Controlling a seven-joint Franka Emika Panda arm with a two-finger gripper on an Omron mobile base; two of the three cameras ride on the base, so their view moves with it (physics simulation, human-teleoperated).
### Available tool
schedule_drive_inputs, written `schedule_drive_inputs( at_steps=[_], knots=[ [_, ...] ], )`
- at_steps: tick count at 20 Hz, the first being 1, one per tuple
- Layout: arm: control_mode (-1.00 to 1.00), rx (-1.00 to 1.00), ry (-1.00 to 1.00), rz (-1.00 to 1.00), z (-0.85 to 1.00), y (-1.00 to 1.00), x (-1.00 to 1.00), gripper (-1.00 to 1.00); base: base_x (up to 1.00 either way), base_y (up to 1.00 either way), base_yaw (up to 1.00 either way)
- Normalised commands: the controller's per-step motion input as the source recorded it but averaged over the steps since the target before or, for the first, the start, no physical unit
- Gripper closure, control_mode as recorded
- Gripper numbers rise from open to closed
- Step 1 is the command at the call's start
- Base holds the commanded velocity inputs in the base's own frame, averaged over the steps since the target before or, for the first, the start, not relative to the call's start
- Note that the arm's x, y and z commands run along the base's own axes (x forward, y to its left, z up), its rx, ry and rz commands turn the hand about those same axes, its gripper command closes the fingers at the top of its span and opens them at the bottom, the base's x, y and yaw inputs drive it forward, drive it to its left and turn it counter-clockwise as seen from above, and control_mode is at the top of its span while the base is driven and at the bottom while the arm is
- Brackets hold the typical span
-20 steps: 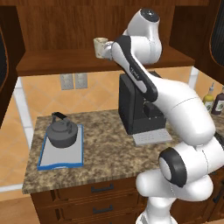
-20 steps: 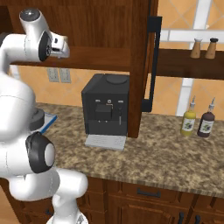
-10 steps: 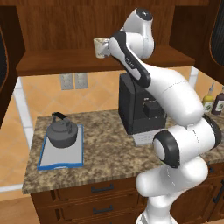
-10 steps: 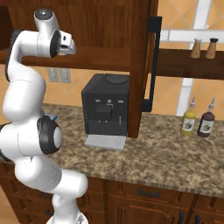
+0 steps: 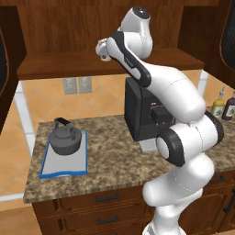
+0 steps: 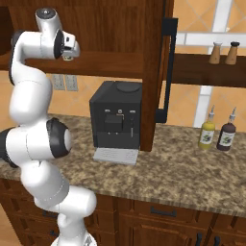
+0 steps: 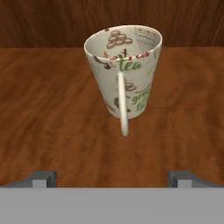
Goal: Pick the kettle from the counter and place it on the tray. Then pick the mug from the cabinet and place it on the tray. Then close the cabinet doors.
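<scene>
Nearest, on the brown speckled counter [image 5: 114,160], a squat dark kettle [image 5: 65,140] already sits on the blue-rimmed tray [image 5: 64,166], toward the counter's left end. A tall black coffee machine [image 6: 116,116] stands further along, with two sauce bottles [image 6: 217,133] off to the right.

Above, the white arm reaches up into the dark wooden cabinet [image 5: 105,18], whose doors [image 6: 154,62] stand open. The end effector [image 7: 112,178] hovers over the wide shelf [image 7: 48,118], its two finger tips [image 7: 43,178] set well apart with nothing between them.

Just beyond them, the mug [image 7: 123,70] stands upright on the shelf, cream with printed tea lettering, its handle turned straight toward the hand. The tips are near it but not touching.

The kettle step looks done, and the step in hand appears to be picking the mug. The next move likely calls for easing forward until the tips straddle the mug body or its handle, then closing. The tapered sides could slip, so a squared, centred approach seems wise. The cabinet's back wall lies furthest away.
</scene>
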Motion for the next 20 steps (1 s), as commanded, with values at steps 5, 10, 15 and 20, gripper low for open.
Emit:
schedule_drive_inputs(
  at_steps=[5, 10, 15, 20],
  knots=[
    [-1.00, 0.00, 0.00, 0.00, 0.00, 0.00, 0.38, -1.00, 0.00, 0.00, 0.00],
    [-1.00, 0.00, 0.00, 0.00, 0.00, 0.00, 0.12, -1.00, 0.00, 0.00, 0.00],
    [-1.00, 0.00, 0.00, 0.00, 0.00, 0.06, 0.19, -1.00, 0.00, 0.00, 0.00],
    [-1.00, 0.00, 0.00, 0.00, -0.05, 0.05, 0.21, -1.00, 0.00, 0.00, 0.00]
  ],
)
